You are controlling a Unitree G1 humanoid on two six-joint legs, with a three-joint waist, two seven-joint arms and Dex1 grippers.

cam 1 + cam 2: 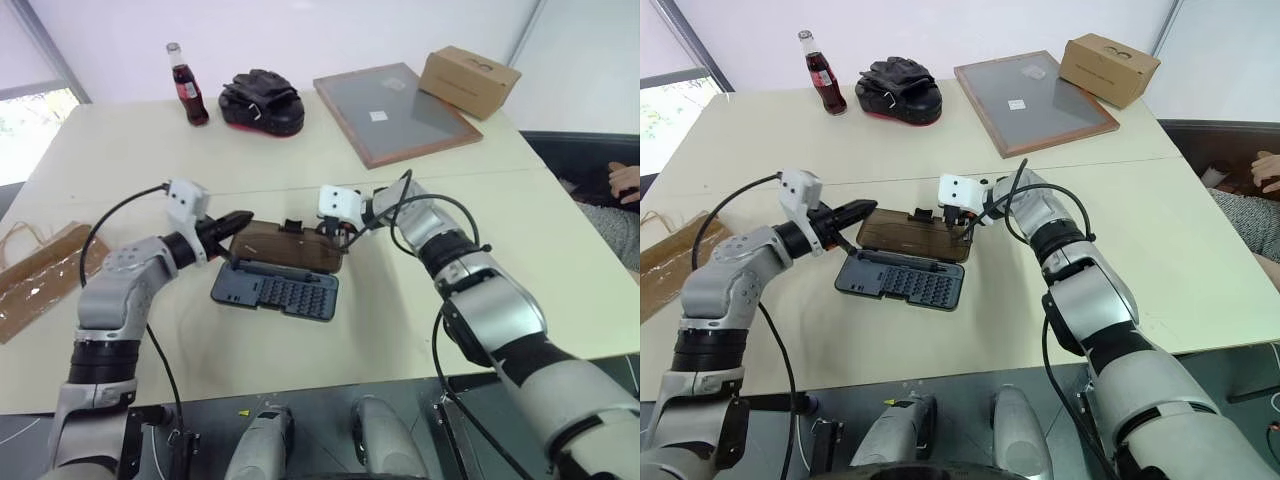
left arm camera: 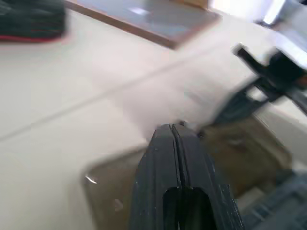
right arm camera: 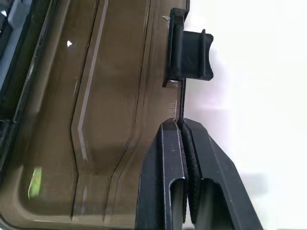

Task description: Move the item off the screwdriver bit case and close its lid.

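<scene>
The screwdriver bit case (image 1: 275,290) lies open mid-table, its dark tray showing rows of bits. Its smoky brown lid (image 1: 285,247) is folded out on the tray's far side, the latch tab (image 3: 189,55) on its outer edge. My right gripper (image 3: 181,123) is shut on that thin outer edge of the lid, right beside the tab. Fingers shut and empty, my left gripper (image 1: 238,221) hovers at the lid's left far corner. The item, a brown paper bag (image 1: 40,275) with twine handles, lies flat at the table's left edge, well apart from the case.
Along the far side stand a cola bottle (image 1: 187,85), a black and red glove (image 1: 262,102), a framed grey board (image 1: 395,112) and a cardboard box (image 1: 468,80). A person's hand (image 1: 625,180) shows at the right edge.
</scene>
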